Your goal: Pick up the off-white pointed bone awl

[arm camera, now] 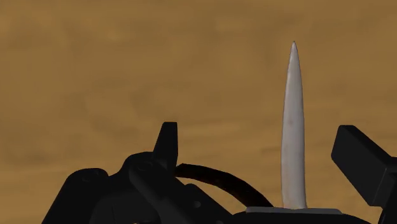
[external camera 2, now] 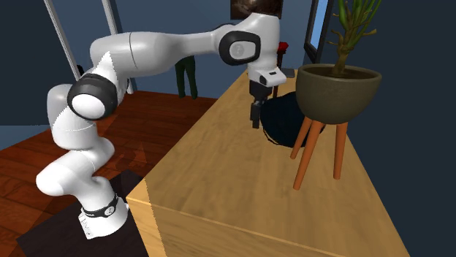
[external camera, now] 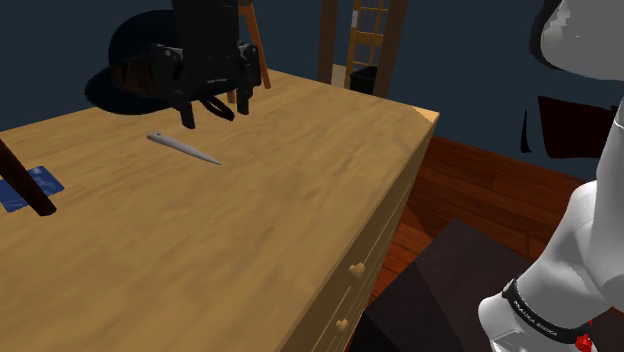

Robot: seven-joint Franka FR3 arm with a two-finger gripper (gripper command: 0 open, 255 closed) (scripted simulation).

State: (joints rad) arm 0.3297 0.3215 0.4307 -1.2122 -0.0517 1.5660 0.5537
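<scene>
Two fingers (arm camera: pixel 167 143): standing wide apart with nothing clamped, so the jaws are open
Gripper (external camera: pixel 207 112): all black, pointing down, hanging just over the tabletop
Arm (external camera 2: pixel 161 51): white with dark joints, stretched from the stand out over the table, gripper (external camera 2: pixel 255 117) at the far end
Awl (external camera: pixel 183 148): pale grey-white, long and skinny, lying flat on the wood; thick end toward the shoulder view's left, tip toward its right
Awl vs gripper: near each other in the shoulder view, awl on the camera's side of the hand, not touching it
Wrist cam: awl (arm camera: pixel 293 127) sits in the gap between the fingers, way closer to one than the other, touching neither, tip pointing away from the hand
Table (external camera: pixel 300 220): light wooden top, drawers down the front with little heart-shaped pulls
Black hat (external camera: pixel 135 60): round and dark, on the table right behind the gripper
Blue cards (external camera: pixel 30 185): flat on the wood at the shoulder view's left edge, a dark slanted leg crossing in front of them
Plant pot (external camera 2: pixel 340 87): dark bowl with a green plant, up on an orange-legged stand that's standing on the table, hat beside it
Floor (external camera 2: pixel 146 117): reddish planks
</scene>
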